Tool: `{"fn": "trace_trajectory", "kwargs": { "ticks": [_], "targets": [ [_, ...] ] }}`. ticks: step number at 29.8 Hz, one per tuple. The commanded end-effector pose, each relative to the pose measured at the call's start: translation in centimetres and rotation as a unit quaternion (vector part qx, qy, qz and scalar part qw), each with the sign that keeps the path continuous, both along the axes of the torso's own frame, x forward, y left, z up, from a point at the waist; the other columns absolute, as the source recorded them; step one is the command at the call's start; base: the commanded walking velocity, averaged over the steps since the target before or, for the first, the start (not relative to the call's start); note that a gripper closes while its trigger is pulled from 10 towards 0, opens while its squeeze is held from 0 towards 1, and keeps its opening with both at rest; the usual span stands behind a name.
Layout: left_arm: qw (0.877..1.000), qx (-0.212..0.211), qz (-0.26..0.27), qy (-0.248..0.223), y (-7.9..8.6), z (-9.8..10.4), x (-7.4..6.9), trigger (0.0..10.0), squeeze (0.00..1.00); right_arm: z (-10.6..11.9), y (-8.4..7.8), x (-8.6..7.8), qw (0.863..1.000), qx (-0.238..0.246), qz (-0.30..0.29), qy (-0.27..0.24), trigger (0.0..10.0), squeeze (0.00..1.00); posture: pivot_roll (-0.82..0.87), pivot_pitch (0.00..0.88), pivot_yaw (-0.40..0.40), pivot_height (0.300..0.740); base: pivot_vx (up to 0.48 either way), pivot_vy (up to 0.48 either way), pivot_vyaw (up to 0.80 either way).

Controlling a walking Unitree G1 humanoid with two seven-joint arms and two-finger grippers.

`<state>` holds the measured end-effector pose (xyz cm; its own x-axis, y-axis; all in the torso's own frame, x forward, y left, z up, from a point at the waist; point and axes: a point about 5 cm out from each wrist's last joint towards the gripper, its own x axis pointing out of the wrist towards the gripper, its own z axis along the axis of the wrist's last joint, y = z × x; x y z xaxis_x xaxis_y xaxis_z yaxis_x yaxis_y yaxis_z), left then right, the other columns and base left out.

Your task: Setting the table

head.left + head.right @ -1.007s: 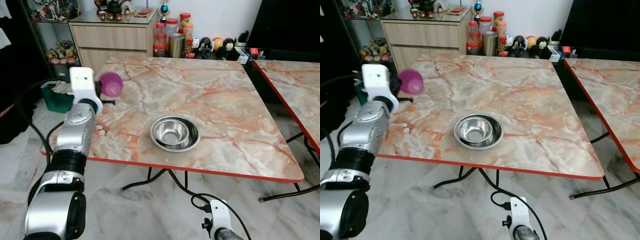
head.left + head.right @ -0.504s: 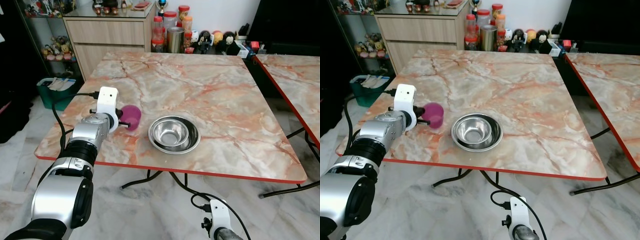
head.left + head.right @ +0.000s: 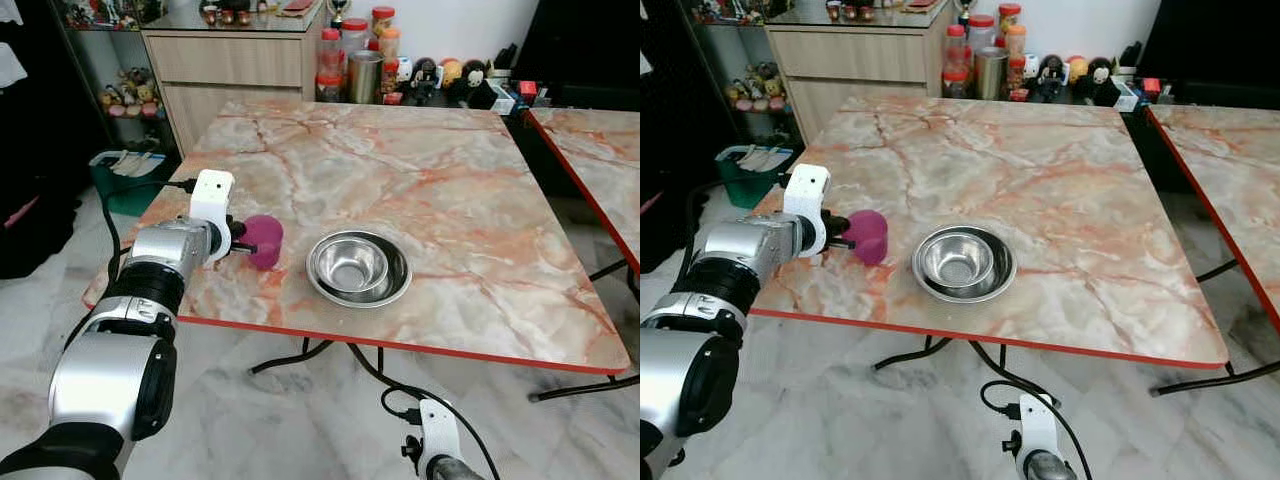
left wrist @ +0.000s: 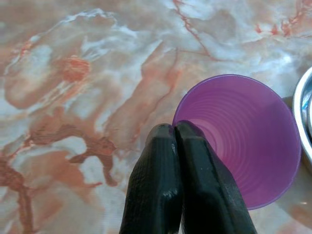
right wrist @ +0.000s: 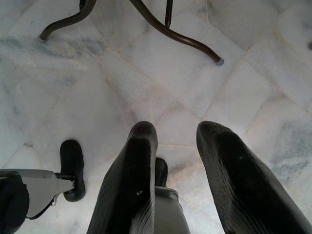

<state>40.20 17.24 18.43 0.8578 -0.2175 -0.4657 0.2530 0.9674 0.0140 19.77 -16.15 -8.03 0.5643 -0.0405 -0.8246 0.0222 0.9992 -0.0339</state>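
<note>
A purple plastic cup (image 3: pixel 264 240) is low over the marble table (image 3: pixel 450 180), just left of a steel bowl (image 3: pixel 358 267). My left gripper (image 3: pixel 238 248) is shut on the purple cup, its two black fingers (image 4: pixel 161 161) pressed together at the near rim. The purple cup (image 4: pixel 243 141) tilts with its mouth toward the wrist camera, and I cannot tell whether its base touches the table. The bowl stands empty near the table's front edge. My right gripper (image 5: pixel 175 131) hangs open over the marble floor below the table.
Jars, a metal tumbler (image 3: pixel 365 76) and small figurines line the table's far edge, with a wooden cabinet (image 3: pixel 235 60) behind. A second marble table (image 3: pixel 600 150) stands to the right. A green bin (image 3: pixel 125 180) sits on the floor at the left. Black table legs (image 5: pixel 165 29) cross the floor.
Over the last second my left gripper brought the purple cup down from above the table's left side to beside the bowl. The camera has shifted slightly.
</note>
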Motion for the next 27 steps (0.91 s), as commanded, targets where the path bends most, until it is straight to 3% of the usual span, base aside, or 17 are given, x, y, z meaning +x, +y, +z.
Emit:
{"fn": "trace_trajectory", "kwargs": {
  "ticks": [1,6,27],
  "targets": [
    [1.000,0.003,-0.010,-0.002,-0.2,1.0,0.2,10.0,0.00,0.1,0.0,0.2,1.000,0.003,-0.006,-0.004,10.0,0.00,0.10,0.000,0.018,0.740,0.000,0.000,0.00],
    [0.999,-0.016,-0.027,0.014,-1.0,0.5,0.0,10.0,0.00,0.1,0.1,0.2,1.000,0.004,-0.007,-0.004,10.0,0.00,0.10,0.000,0.018,0.740,0.000,0.000,0.00],
    [0.999,-0.004,-0.043,0.028,-1.8,-0.2,-0.1,10.0,0.00,0.1,0.1,0.2,1.000,0.003,-0.011,-0.005,10.0,0.00,0.10,0.000,0.026,0.740,0.000,0.000,0.00]
  ]
}}
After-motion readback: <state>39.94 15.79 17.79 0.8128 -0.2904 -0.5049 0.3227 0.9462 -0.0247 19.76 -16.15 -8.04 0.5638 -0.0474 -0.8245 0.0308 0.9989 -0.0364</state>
